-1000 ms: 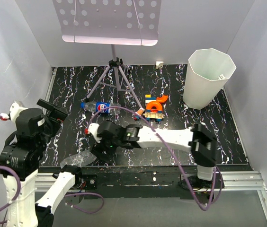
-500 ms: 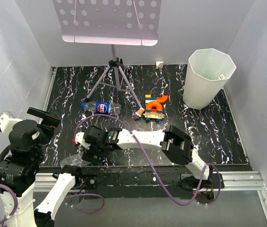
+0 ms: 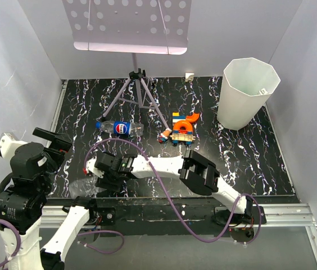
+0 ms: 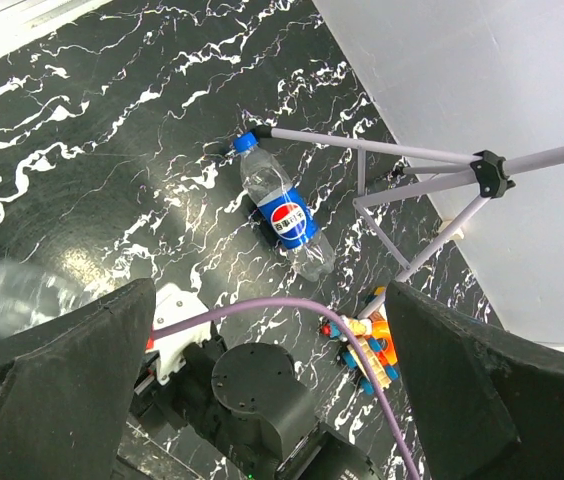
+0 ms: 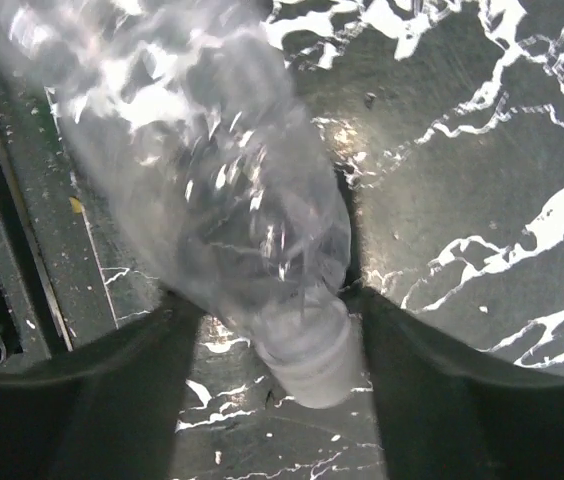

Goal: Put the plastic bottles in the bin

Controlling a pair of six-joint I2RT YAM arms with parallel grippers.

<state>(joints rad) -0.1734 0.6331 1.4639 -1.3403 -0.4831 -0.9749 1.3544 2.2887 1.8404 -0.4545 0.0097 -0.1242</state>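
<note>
A clear unlabelled bottle (image 3: 84,189) lies at the near left edge of the table. In the right wrist view this clear bottle (image 5: 232,200) is blurred, its capped neck pointing toward the camera. My right gripper (image 3: 95,183) reaches across the front of the table to it. The right gripper (image 5: 272,296) has both fingers (image 5: 162,380) closing around the bottle's neck. The Pepsi bottle (image 3: 119,127) lies farther back, the same Pepsi bottle (image 4: 284,215) below my raised left gripper (image 4: 267,300), which is open and empty. The white bin (image 3: 248,93) stands at the back right. Other bottles are out of view.
A tripod stand (image 3: 139,93) with a perforated tray stands at the back centre, one leg near the Pepsi bottle. A cluster of toy blocks (image 3: 182,128) sits mid-table. The right arm's purple cable (image 4: 292,305) arcs over its wrist. Grey walls close in both sides.
My right arm swung left along the near edge and its jaws narrowed round the clear bottle. My left arm drew back toward the left wall, then held still.
</note>
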